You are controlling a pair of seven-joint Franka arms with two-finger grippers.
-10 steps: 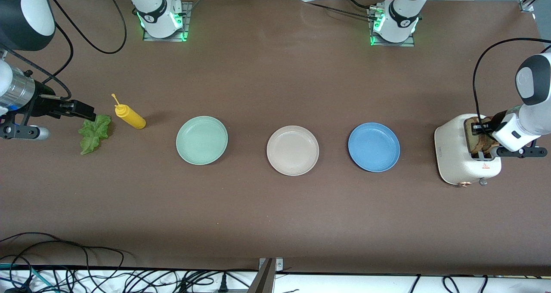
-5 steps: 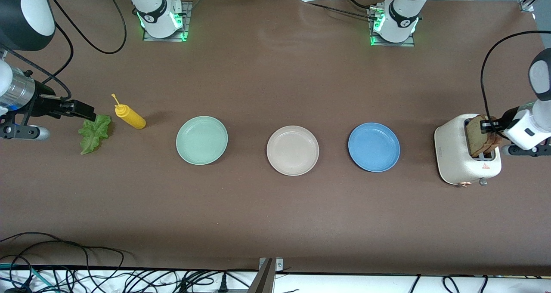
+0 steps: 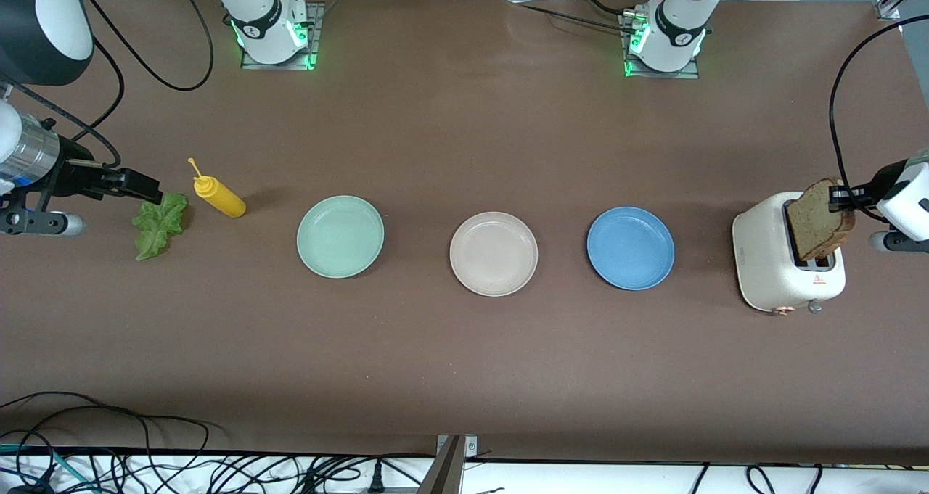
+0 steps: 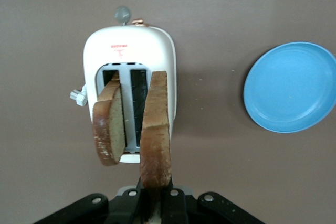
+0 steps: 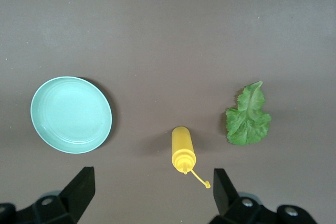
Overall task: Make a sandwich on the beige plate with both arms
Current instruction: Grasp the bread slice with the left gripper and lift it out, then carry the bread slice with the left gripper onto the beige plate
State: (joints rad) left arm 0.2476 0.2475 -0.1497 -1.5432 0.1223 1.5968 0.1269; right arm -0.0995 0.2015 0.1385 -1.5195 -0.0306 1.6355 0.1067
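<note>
Left hand [image 3: 840, 196], clamped on a bread slice [image 3: 820, 218], has lifted it nearly clear of the toaster [image 3: 769, 269]; second slice [image 4: 109, 127] remains slotted. Beige plate [image 3: 493, 253] bare mid-surface. Right hand [image 3: 138, 187] waits, fingers apart, beside the lettuce [image 3: 158, 224]; assembly not begun

plates: three in a row along the surface, beige plate [image 3: 493, 253] between the other two
toaster [image 3: 787, 265]: at the left arm's end
bread slice [image 3: 820, 218]: over the toaster, held up by left claw [image 3: 842, 196]
lettuce [image 3: 160, 224], bottle [image 3: 218, 195]: at the right arm's end, side by side
</note>
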